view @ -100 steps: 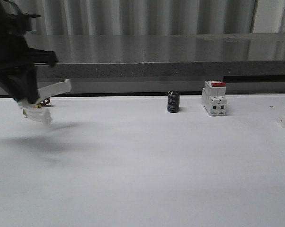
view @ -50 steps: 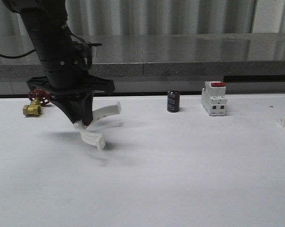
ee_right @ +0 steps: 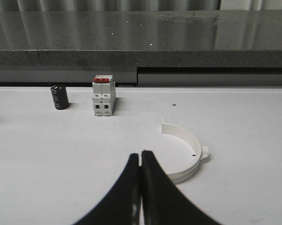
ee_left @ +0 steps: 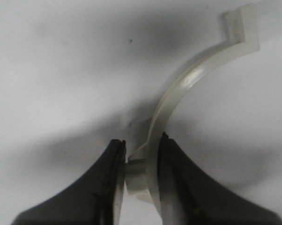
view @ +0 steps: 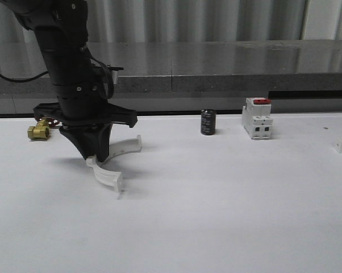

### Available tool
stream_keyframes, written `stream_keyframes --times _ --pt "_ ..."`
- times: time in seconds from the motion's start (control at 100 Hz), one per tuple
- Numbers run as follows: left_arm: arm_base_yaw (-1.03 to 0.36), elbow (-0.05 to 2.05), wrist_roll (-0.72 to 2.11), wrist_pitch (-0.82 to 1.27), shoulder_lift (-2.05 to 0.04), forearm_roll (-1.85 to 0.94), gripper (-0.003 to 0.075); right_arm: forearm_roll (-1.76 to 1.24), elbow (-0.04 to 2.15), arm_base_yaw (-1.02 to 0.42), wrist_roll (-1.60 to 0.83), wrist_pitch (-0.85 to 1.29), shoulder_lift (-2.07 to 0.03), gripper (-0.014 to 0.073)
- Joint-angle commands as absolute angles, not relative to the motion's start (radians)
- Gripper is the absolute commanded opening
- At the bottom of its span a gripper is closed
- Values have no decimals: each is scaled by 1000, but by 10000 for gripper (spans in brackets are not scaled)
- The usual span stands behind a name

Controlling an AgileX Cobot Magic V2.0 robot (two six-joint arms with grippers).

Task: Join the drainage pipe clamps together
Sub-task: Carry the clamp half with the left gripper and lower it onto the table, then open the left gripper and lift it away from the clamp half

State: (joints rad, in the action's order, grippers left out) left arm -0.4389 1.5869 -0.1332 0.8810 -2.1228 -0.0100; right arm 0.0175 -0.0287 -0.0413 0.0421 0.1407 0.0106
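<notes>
My left gripper [view: 98, 158] hangs just above the white table [view: 228, 216] at the left, shut on one white half-ring drainage pipe clamp [view: 108, 176]. In the left wrist view the fingers [ee_left: 171, 183] pinch that clamp [ee_left: 188, 77] near its middle, and its arc curves away to a flat tab. The other clamp [ee_right: 185, 174] lies flat on the table in the right wrist view, just beyond and beside my right gripper [ee_right: 141, 155]. That gripper is shut with nothing in it.
A white breaker with a red top [view: 257, 118] and a small black cylinder [view: 208, 122] stand at the back of the table. A brass valve [view: 39, 131] lies at the back left, behind the left arm. A grey ledge runs along the far edge.
The left arm has carried its clamp from the far left edge rightward over the table, then sunk slightly lower. The brass valve has come into sight.
</notes>
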Motion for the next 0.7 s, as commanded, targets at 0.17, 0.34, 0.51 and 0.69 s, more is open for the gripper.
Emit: stream_keyframes --times 0.17,0.34,0.51,0.69 --pt "-448 1615 -148 879 -2067 -8 463 14 -9 -33 35 57 27 -67" --pt "-446 1615 -148 859 -2064 19 491 14 -9 -33 35 57 27 -67" --pt "-440 1615 -148 826 -1992 19 491 14 -9 -33 35 57 27 -67" --pt "-380 1615 -148 798 -1843 24 491 14 -9 -33 35 57 27 -67"
